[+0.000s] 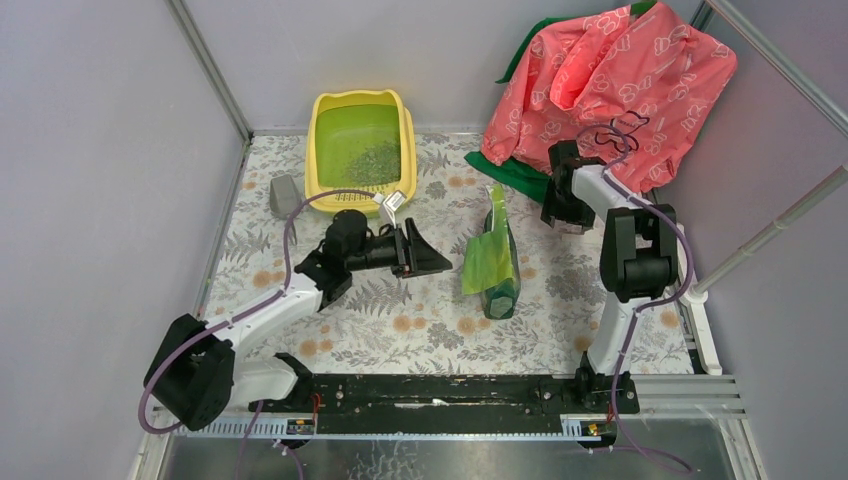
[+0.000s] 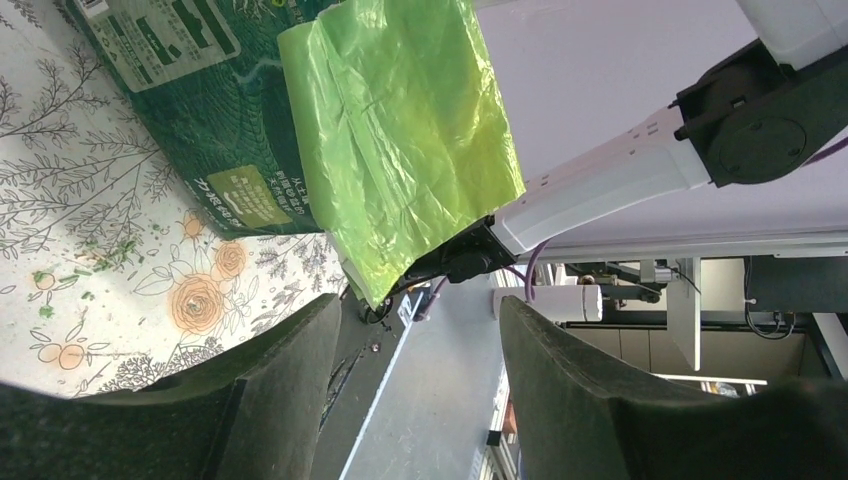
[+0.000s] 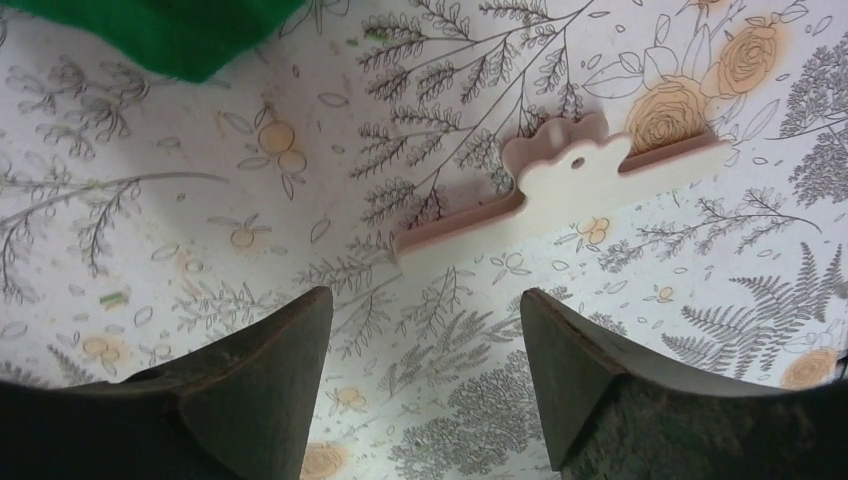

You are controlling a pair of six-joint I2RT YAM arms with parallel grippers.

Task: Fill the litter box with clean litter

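The yellow litter box (image 1: 322, 150) stands at the back of the floral mat, with a patch of green-grey clean litter (image 1: 373, 160) on its green floor. A glossy green bag (image 1: 490, 262) (image 2: 190, 120) stands mid-table, its light green liner (image 2: 400, 130) spilling from the mouth. My left gripper (image 1: 436, 263) (image 2: 420, 330) is level with the table, pointing right at the bag from a short way off, open and empty. Over the mat at the back right, my right gripper (image 1: 568, 222) (image 3: 425, 320) points down, open and empty. Just beyond its fingertips lies a cream bag clip (image 3: 560, 185).
A grey scoop (image 1: 285, 195) lies left of the litter box. A pink jacket (image 1: 610, 80) over a green cloth (image 1: 520, 175) (image 3: 170, 30) fills the back right corner. A few stray granules (image 2: 100, 255) dot the mat by the bag. The white cable plug on my left gripper sits by the box's front corner.
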